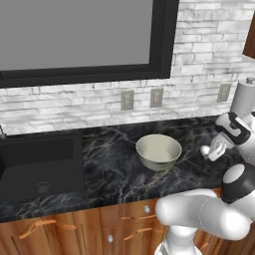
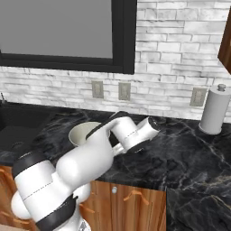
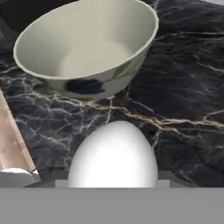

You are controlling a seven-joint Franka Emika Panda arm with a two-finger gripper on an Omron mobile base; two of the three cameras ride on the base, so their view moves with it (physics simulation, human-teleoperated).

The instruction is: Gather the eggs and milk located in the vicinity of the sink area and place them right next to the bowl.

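Beside the bowl (image 3: 87, 48), bare inside, jaws grip the egg (image 3: 113, 155).

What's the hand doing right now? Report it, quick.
Hand: closed on the egg, held beside the bowl above the counter.

The arm (image 1: 204, 214) is built of thick, rounded, glossy white links with smooth shells, joined by dark, nearly black bands at the joints. Its wrist is a shorter white segment with a black collar, ending in a pale gripper (image 1: 209, 150) body. The rounded white base column carries another dark ring.
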